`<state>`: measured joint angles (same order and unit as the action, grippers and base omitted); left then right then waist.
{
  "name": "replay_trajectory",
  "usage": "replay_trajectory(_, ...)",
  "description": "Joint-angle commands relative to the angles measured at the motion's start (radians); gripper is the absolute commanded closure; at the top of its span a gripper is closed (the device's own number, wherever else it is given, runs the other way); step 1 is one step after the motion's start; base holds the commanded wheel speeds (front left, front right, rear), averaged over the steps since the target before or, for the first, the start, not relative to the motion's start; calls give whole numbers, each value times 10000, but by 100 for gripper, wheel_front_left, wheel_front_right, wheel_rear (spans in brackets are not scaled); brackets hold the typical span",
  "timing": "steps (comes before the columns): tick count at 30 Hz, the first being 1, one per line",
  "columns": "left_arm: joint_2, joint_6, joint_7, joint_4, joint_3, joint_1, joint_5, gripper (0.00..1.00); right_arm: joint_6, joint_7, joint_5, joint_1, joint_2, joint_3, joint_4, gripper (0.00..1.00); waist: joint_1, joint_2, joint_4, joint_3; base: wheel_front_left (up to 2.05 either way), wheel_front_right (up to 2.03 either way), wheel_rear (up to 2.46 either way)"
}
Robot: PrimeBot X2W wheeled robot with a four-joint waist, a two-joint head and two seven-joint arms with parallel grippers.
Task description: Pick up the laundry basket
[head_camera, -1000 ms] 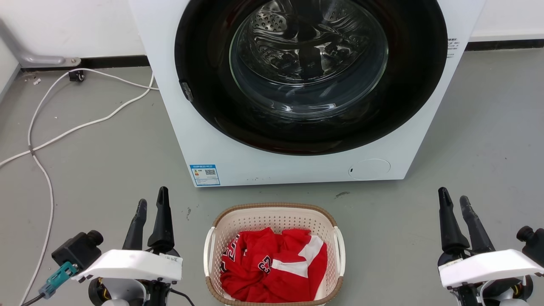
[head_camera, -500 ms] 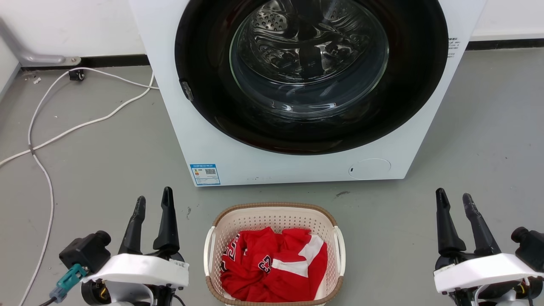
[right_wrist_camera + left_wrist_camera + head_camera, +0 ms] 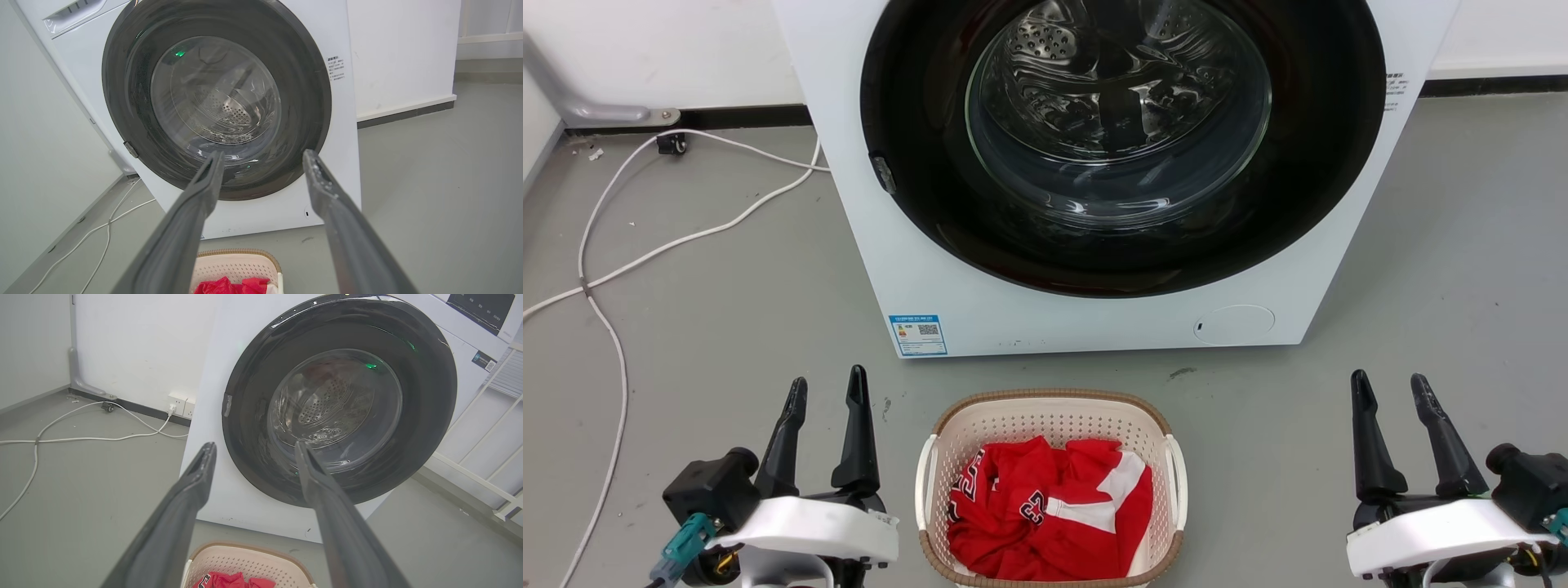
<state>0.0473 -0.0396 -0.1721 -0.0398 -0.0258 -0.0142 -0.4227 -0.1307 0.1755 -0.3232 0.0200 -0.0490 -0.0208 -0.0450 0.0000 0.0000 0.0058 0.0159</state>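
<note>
The laundry basket [image 3: 1050, 425] is cream-white and perforated with a brown woven-look rim. It sits on the grey floor just in front of the washing machine, holding a crumpled red and white garment [image 3: 1045, 510]. White handles run down its left and right sides. My left gripper [image 3: 827, 384] hangs open to the basket's left, apart from it. Well off to the right, my right gripper [image 3: 1388, 384] is open too. The left wrist view shows the left gripper [image 3: 253, 447] open facing the washing machine. The right gripper [image 3: 263, 155] stands open to the right of the basket [image 3: 237, 265].
A white front-loading washing machine [image 3: 1094, 318] with its dark round door closed stands right behind the basket. White cables [image 3: 613, 269] trail across the floor at the left. A white railing [image 3: 482, 465] stands beside the machine. Bare grey floor lies either side of the basket.
Both grippers have shifted slightly inward toward the basket and stayed fully open. The basket and garment have not moved.
</note>
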Motion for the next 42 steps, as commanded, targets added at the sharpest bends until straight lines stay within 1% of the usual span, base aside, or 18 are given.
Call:
replay_trajectory(1, 34, 48, -120, 61, -38, 61, 331, 0, 0, 99, 351, 38, -26, 24, 150, 0, 0, 0, 5, -1, 0, 0, 0)
replay_trajectory(24, 40, 218, -593, 118, -184, 290, 2206, 0, 1, 565, 2393, 307, -24, 124, 276, 0, 0, 0, 64, -4, 0, 0, 0)
replay_trajectory(42, 43, 324, -919, 187, -286, 441, 3528, 0, 1, 897, 3667, 463, -21, 179, 302, 0, 0, 0, 92, 26, 0, 0, 0)
